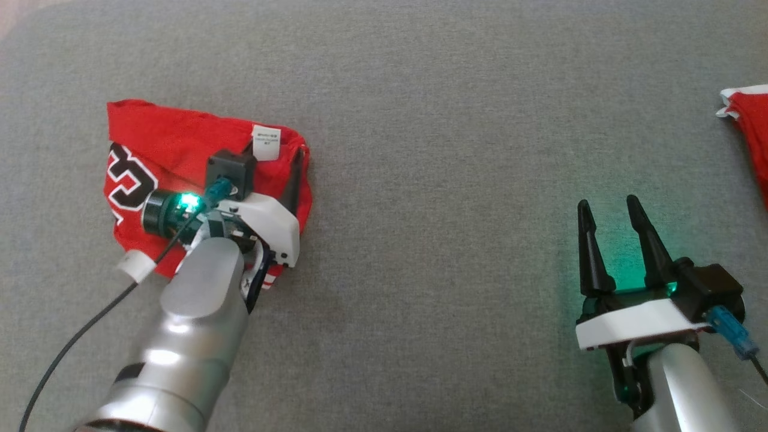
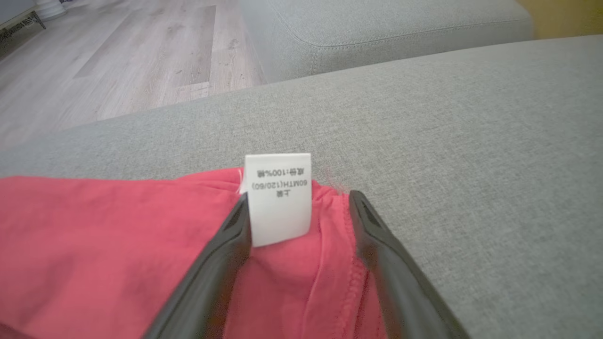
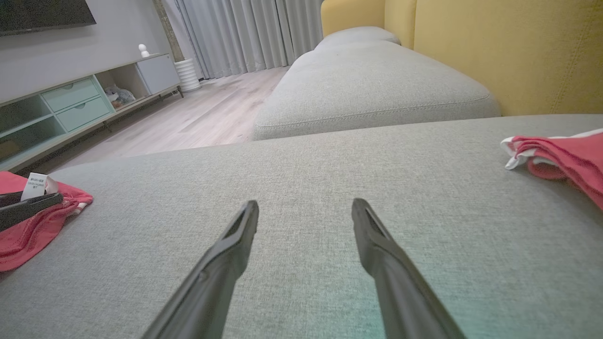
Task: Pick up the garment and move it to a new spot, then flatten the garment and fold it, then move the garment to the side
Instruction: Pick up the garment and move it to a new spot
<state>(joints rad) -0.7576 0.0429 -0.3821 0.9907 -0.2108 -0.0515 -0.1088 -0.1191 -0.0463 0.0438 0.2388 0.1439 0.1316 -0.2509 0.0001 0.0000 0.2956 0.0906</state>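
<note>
Red garment is folded into a rough bundle on the robot's left side of the grey sofa cushion. Black/white print shows on its left part, and a white care label sticks up at the far edge. Left pincer is right on top of it, fingers spread wide w/ the label standing between them and one finger against the label's edge. Not clamped on anything afaict. The fingers lie along the fabric, can't tell if they press in.

Right pincer is well apart from the garment, over bare cushion on the right. It's spread wide too and holding nothing, w/ a green glow on the fabric around it. Another red cloth w/ white trim lies at the far right edge, touching neither pincer.

Containers, via the right wrist cam: a low cabinet runs along the wall past the wood floor. Its open cubby has a crumpled heap of stuff in it, too small to say what. The two mint drawers beside it are shut. There's a small white figure on top and a white ribbed pot on the floor at the cabinet's end, by the curtains. Second grey cushion and yellow backrest sit behind.
</note>
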